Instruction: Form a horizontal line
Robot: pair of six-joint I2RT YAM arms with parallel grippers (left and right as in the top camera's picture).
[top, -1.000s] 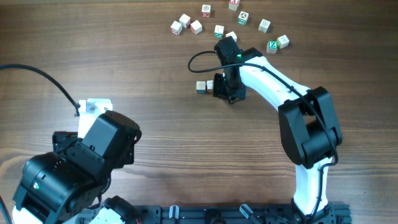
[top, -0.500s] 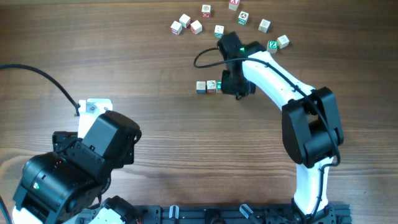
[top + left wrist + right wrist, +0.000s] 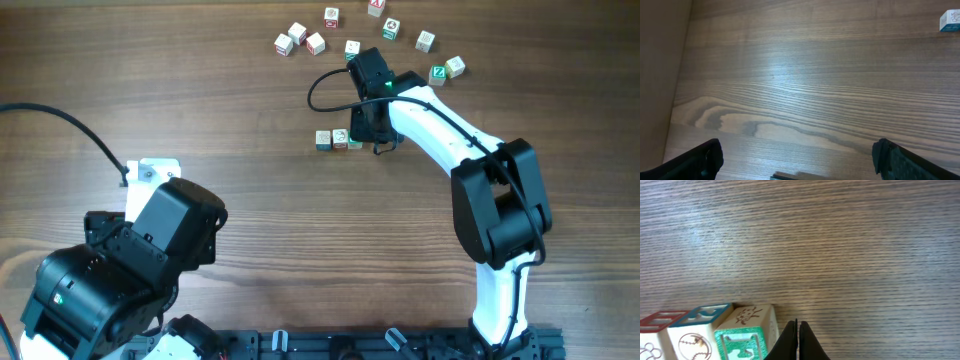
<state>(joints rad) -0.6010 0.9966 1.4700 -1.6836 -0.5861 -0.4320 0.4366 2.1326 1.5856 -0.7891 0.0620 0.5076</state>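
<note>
The horizontal line (image 3: 338, 140) is a short row of three small wooden cubes at the table's middle back. In the right wrist view it lies at the bottom left: a red-printed cube (image 3: 654, 330), a blue-printed cube (image 3: 696, 325) and a green-faced cube (image 3: 746, 336), side by side. My right gripper (image 3: 797, 328) is shut and empty, its tips right beside the green-faced cube's right side; it also shows in the overhead view (image 3: 373, 135). My left gripper (image 3: 800, 165) is open and empty over bare wood, far from the row.
Several loose letter cubes lie scattered at the back edge, from one at the left (image 3: 283, 44) to one at the right (image 3: 455, 66). A lone cube (image 3: 951, 21) shows far off in the left wrist view. A black cable (image 3: 70, 125) crosses the left side.
My right gripper drew off the row to the right, uncovering the green-faced cube, then came back a little left to the row's right end. The left arm has not moved.
</note>
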